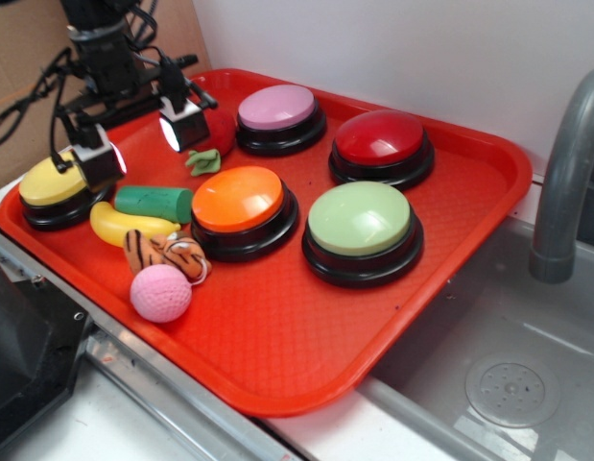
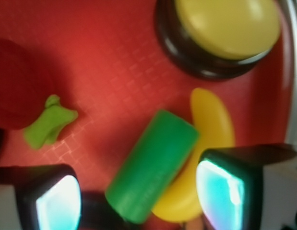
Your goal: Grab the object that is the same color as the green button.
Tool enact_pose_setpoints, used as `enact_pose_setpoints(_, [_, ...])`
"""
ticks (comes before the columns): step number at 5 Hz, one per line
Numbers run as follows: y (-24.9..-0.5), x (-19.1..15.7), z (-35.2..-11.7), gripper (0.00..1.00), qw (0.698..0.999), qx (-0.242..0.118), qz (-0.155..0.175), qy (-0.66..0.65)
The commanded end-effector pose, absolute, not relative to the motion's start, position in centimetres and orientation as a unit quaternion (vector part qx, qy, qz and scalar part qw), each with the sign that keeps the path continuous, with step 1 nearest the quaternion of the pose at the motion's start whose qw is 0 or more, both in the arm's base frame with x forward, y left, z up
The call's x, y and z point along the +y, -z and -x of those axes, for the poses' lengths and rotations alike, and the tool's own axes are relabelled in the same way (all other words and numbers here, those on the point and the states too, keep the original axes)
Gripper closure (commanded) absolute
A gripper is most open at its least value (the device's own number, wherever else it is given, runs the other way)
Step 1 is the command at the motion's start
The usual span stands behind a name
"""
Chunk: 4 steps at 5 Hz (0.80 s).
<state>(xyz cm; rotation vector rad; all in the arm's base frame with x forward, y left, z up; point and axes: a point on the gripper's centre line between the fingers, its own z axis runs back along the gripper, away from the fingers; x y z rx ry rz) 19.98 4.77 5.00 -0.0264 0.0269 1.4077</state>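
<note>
A small mid-green cylinder (image 1: pixel 154 203) (image 2: pixel 152 165) lies on its side on the red tray (image 1: pixel 277 336), leaning against a toy banana (image 1: pixel 131 228) (image 2: pixel 206 148). The pale green button (image 1: pixel 362 223) sits at the tray's right centre. My gripper (image 1: pixel 141 142) (image 2: pixel 138 196) hangs open above the tray's back left, over the cylinder, its lit fingertips (image 2: pixel 220 191) wide apart on either side. Nothing is held between them.
On the tray also stand a yellow button (image 1: pixel 49 187) (image 2: pixel 227 26), an orange button (image 1: pixel 239 202), a pink one (image 1: pixel 277 110) and a red one (image 1: pixel 381 142). A red plush strawberry with green leaves (image 1: pixel 208 152) (image 2: pixel 46 123), a striped toy (image 1: pixel 167 254) and a pink ball (image 1: pixel 160 292) lie nearby. A sink and faucet (image 1: pixel 565 192) are at right.
</note>
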Motion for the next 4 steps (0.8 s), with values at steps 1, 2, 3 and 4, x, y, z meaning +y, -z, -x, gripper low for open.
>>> enact_pose_setpoints(1, [-2.8, 4.7, -19.5, 0.00, 0.749, 0.011, 0.011, -0.662])
enact_pose_setpoints(2, [-1.9, 4.3, -19.3, 0.00, 0.748, 0.023, 0.024, -0.663])
enact_pose_setpoints(3, [-1.5, 4.3, -19.3, 0.00, 0.757, 0.010, 0.036, -0.653])
enact_pose_setpoints(4, [-1.7, 4.1, -19.3, 0.99, 0.774, -0.009, 0.040, -0.631])
